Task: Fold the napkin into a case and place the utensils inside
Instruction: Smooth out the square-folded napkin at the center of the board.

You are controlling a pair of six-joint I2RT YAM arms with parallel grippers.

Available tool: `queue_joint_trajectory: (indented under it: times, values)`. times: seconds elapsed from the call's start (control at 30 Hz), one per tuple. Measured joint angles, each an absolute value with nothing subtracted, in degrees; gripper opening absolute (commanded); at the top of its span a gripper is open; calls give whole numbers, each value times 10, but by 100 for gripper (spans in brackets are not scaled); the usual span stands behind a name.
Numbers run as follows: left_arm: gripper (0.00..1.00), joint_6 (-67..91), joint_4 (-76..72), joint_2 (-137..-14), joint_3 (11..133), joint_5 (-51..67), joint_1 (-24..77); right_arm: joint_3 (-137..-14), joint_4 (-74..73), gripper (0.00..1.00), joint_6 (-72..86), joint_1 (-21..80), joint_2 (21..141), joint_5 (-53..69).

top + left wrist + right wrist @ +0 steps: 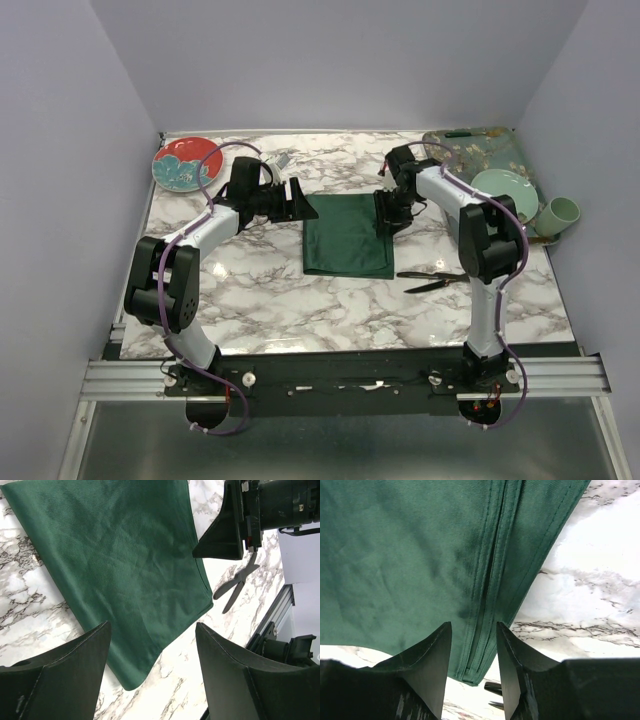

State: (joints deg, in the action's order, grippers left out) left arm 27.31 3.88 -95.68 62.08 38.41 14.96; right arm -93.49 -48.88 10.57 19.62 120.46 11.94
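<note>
Top external view first: the marble table (260, 290) carries everything, and the napkin (348, 236) lies flat in the middle of it, dark green and squared into a neat rectangle. It's not a narrow case yet. On the right wrist view you can see stacked hems running along the napkin's right edge, so there are layers there.

The teal floral tray (455, 150) sits beyond the napkin and off to its right, well apart from the cloth.

Now the left gripper (303, 205). It hangs at the napkin's far left corner with its jaws spread wide and nothing between them; the left wrist view shows only green cloth and marble in the gap. The right gripper (474, 630) is down at the napkin's right edge. Its jaws stand partly apart and straddle that hemmed edge, with the cloth showing flat through the gap. Whether the tips touch the fabric, I cannot tell.

The red plate (187, 163) is far off beyond the napkin's left side. The pale green plate (503, 190) is out to the napkin's right, and the green cup (560, 213) is further right again.

Smallest of all are the utensils (432, 280), two slim black pieces lying on bare marble just off the napkin's near right corner, close to the cloth but not touching it
</note>
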Motion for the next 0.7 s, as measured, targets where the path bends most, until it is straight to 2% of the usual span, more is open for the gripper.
queue_joint_trajectory:
  times: [0.3, 0.4, 0.5, 0.7]
  values:
    - [77, 275, 36, -957, 620, 384, 150, -940, -489, 43, 107, 196, 1225, 116]
    - [77, 275, 35, -957, 620, 384, 150, -943, -489, 36, 109, 196, 1228, 116]
    - [77, 275, 35, -957, 620, 384, 150, -944, -489, 35, 110, 196, 1230, 115]
    - [77, 275, 34, -957, 620, 384, 150, -945, -489, 22, 110, 195, 1230, 115]
